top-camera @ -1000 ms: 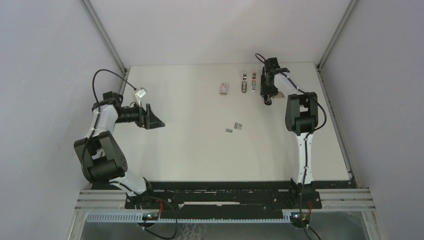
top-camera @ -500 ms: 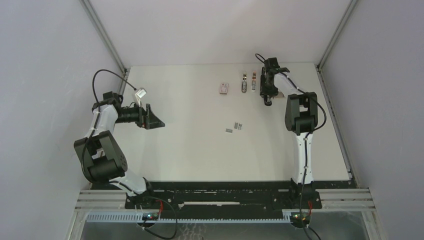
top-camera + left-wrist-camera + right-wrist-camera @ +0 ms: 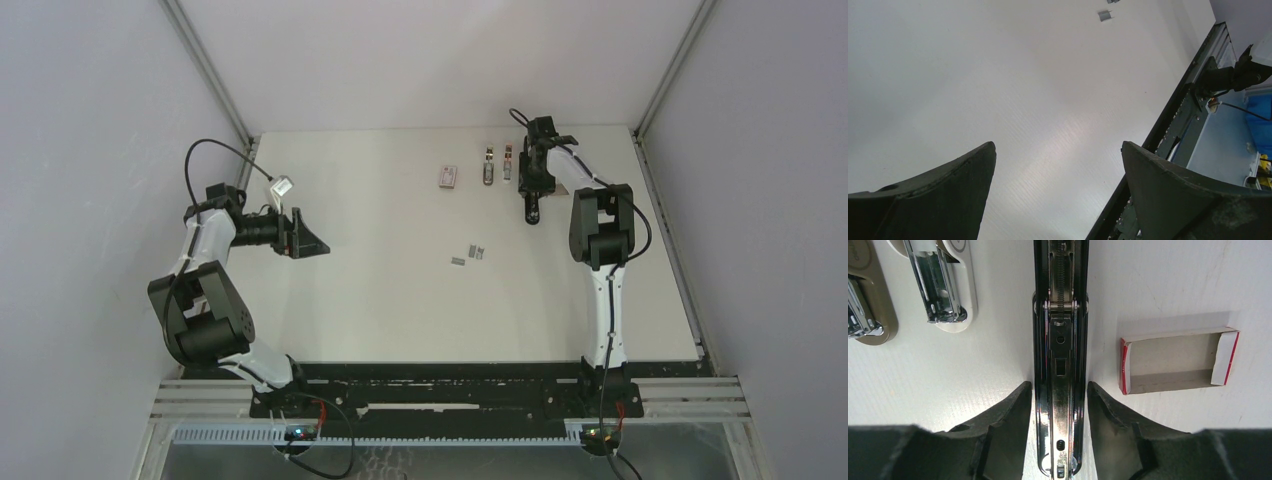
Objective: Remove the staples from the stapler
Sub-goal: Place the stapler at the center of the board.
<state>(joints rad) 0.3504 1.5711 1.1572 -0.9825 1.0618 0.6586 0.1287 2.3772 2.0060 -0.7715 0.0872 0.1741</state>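
Observation:
A black stapler (image 3: 1060, 340), opened out flat with its shiny metal channel and spring showing, lies on the white table (image 3: 380, 300); in the top view it is the thin dark shape (image 3: 529, 217). My right gripper (image 3: 1060, 385) (image 3: 530, 203) points straight down, its fingers slightly open around the stapler's near end. A few small grey staples (image 3: 468, 253) lie loose mid-table and show in the left wrist view (image 3: 1104, 15). My left gripper (image 3: 1058, 145) (image 3: 312, 243) is open and empty at the far left.
A beige stapler (image 3: 868, 300) (image 3: 488, 166) and a white stapler (image 3: 948, 290) (image 3: 507, 164) lie left of the black one. An empty red-edged cardboard box (image 3: 1175, 360) lies right of it. A pinkish box (image 3: 448, 177) sits further left.
The dark shape at my right gripper now reaches further toward the near side of the table than before. My left arm has not moved.

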